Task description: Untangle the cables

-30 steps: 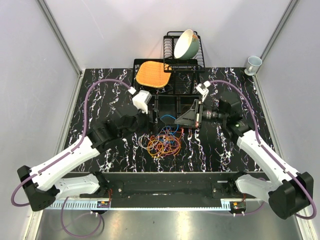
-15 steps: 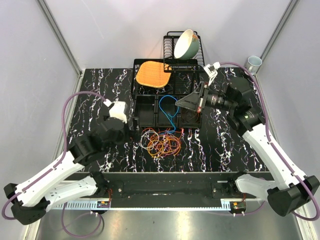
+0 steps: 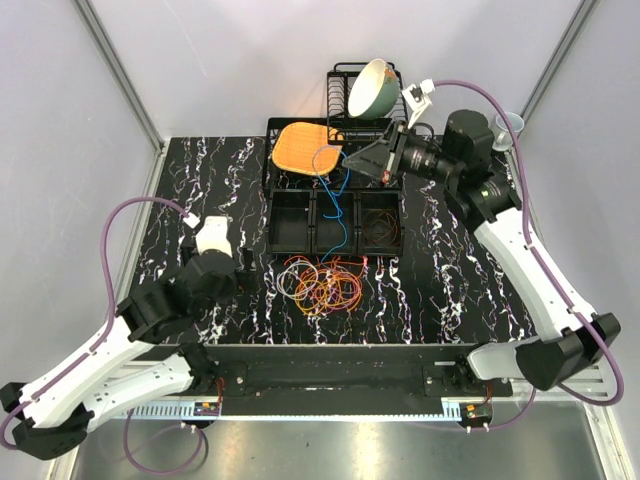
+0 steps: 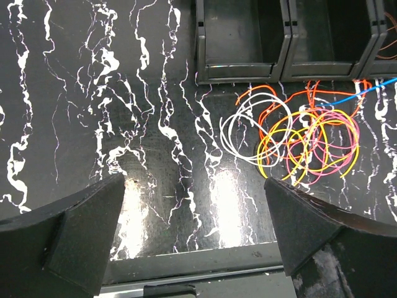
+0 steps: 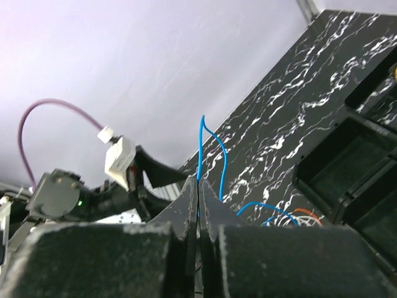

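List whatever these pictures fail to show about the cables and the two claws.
- Left wrist view: where the thin blue cable goes, cut off by the right edge.
- Top view: whether that cable is free of the tangled pile of orange, yellow and pink cable loops; strands too thin, overlapping.
- Right wrist view: most of that pile, hidden behind the body of the shut right claw.

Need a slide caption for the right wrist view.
Right tool shut on a blue cable above the marbled table and black bins.

White arms (image 3: 525, 265) carry black joints (image 3: 190, 285), lilac hoses (image 3: 465, 84).
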